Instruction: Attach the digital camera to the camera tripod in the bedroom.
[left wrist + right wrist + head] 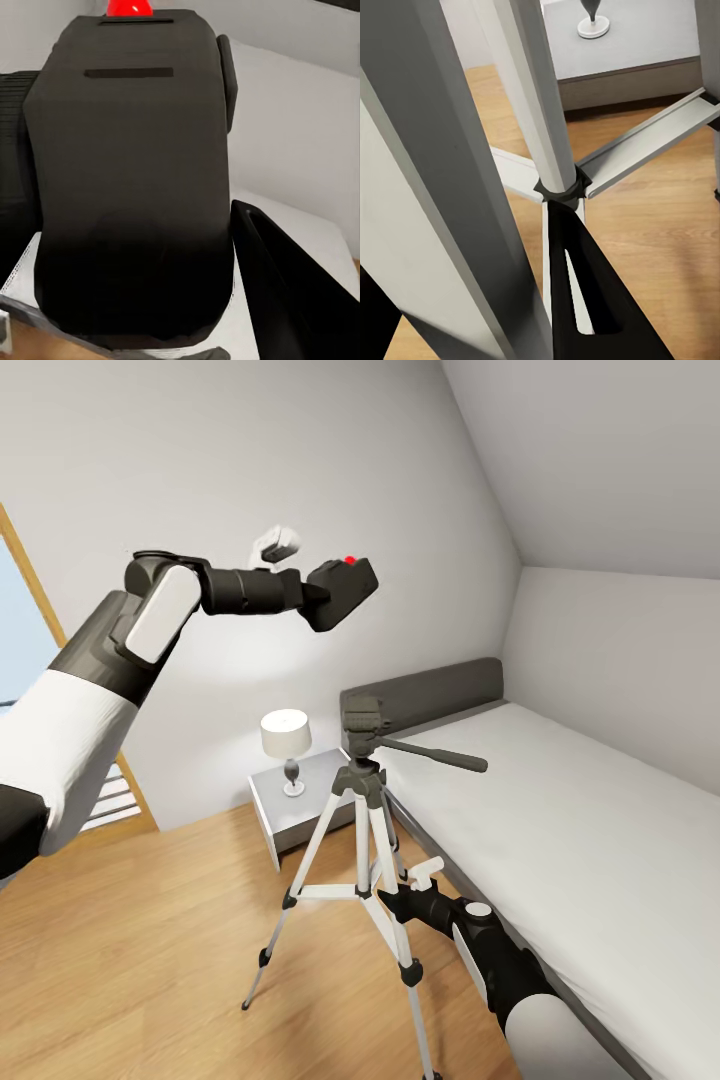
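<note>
grey walls (250,450), wood floor (120,940), white bed (560,810)

The digital camera (342,592) hides the left claw's fingertips, and the camera tripod (362,830) perhaps hides the right claw's.

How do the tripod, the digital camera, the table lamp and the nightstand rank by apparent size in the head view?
1. camera tripod, by far the largest.
2. nightstand.
3. digital camera and table lamp look close; the camera is nearer the lens, so I won't rank them.
</note>
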Controlling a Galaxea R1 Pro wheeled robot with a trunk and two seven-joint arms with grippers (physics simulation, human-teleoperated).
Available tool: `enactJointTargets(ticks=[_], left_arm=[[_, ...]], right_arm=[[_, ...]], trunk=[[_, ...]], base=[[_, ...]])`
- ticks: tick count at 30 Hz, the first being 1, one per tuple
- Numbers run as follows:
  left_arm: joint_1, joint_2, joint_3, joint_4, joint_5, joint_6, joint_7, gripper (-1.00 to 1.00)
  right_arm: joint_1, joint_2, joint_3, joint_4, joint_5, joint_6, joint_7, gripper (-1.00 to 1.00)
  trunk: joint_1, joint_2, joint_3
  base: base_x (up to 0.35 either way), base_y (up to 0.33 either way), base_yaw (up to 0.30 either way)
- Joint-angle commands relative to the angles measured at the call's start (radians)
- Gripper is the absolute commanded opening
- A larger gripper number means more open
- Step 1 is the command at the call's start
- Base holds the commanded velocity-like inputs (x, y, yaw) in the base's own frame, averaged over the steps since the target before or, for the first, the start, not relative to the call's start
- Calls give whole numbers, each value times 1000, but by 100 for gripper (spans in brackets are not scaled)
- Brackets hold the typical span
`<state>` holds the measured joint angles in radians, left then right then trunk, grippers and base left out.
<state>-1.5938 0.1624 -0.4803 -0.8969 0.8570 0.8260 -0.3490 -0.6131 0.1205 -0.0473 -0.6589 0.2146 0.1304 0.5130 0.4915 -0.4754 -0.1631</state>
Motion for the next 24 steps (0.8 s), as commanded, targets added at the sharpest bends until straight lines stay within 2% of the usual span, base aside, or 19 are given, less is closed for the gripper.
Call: enactJointTargets(ticks=[1, 6, 11, 19, 24], left_arm=[[-2, 1, -2, 6, -2, -8, -5, -100], [-2, 2, -3, 36, -4, -62, -12, -100], [-2, 3, -1, 51, -1, -78, -25, -100], [-2, 12, 0, 112, -7, -86, -150, -100], [-2, 11, 0, 125, -3, -88, -171, -100]], right_arm=[[0, 1, -3, 94, 28, 5, 6, -100], [0, 1, -3, 94, 28, 5, 6, -100], [0, 1, -3, 94, 28, 5, 6, -100], [0, 1, -3, 94, 28, 5, 6, -100], [0, 1, -3, 94, 28, 5, 6, -100]], trunk=[[1, -2, -2], [1, -2, -2], [1, -2, -2], [1, -2, -2], [1, -2, -2]], base=[[0, 0, 0], [0, 0, 0], [0, 0, 0], [0, 0, 0], [0, 0, 0]])
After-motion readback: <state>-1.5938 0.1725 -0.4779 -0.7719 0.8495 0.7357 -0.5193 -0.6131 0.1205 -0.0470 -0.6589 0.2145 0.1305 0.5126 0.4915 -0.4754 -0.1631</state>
